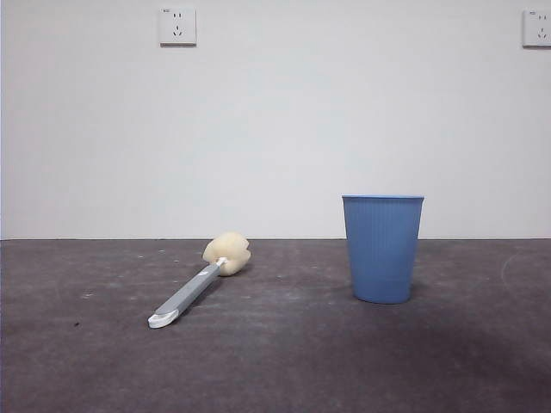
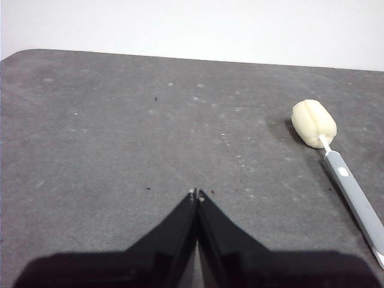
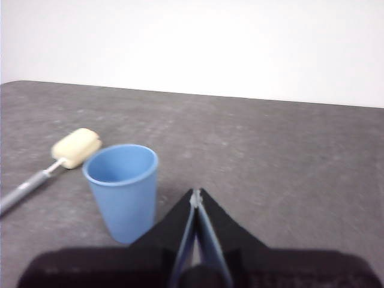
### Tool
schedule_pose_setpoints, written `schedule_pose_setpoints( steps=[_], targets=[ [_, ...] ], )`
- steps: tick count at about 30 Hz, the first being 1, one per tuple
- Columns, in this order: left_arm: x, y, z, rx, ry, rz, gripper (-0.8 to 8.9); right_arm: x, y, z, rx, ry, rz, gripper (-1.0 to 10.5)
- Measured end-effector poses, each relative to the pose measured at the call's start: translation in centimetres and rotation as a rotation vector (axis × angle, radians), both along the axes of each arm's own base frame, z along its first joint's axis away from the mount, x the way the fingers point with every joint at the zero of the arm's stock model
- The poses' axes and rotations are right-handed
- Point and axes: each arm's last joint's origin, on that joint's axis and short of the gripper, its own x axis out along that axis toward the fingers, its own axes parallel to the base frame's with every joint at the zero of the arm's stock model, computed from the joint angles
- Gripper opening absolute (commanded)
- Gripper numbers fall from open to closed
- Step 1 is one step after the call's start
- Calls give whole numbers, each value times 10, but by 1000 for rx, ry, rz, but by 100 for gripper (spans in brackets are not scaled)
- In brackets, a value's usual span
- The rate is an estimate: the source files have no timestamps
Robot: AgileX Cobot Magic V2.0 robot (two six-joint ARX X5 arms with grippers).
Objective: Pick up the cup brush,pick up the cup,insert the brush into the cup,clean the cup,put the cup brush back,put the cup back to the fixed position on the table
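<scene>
Right, the cup brush (image 1: 200, 285) lies flat on the table (image 1: 275, 361), sponge head toward the wall, well apart from the upright blue cup (image 1: 382, 249). Left gripper (image 2: 196, 193) hangs pinched together, holding nothing; right gripper (image 3: 195, 193) likewise, near the cup. Neither arm shows from the front.

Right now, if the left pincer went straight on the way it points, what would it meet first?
Probably only bare table. The shut left pincer points past the cup brush, which lies off to one side; depth is hard to judge.
</scene>
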Motion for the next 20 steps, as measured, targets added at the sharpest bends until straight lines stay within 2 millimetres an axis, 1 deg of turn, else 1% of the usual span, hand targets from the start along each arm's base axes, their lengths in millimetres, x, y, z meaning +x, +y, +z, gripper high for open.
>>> schedule_pose_setpoints(
  steps=[6, 12, 20],
  targets=[
    [0, 0, 0, 0, 0, 0, -4, -3, -3, -32, 29, 21, -48, 1],
    [0, 0, 0, 0, 0, 0, -4, -2, -4, -59, 102, 70, -112, 1],
    [0, 0, 0, 0, 0, 0, -4, -4, -1, -59, 119, 70, -84, 1]
  ],
)
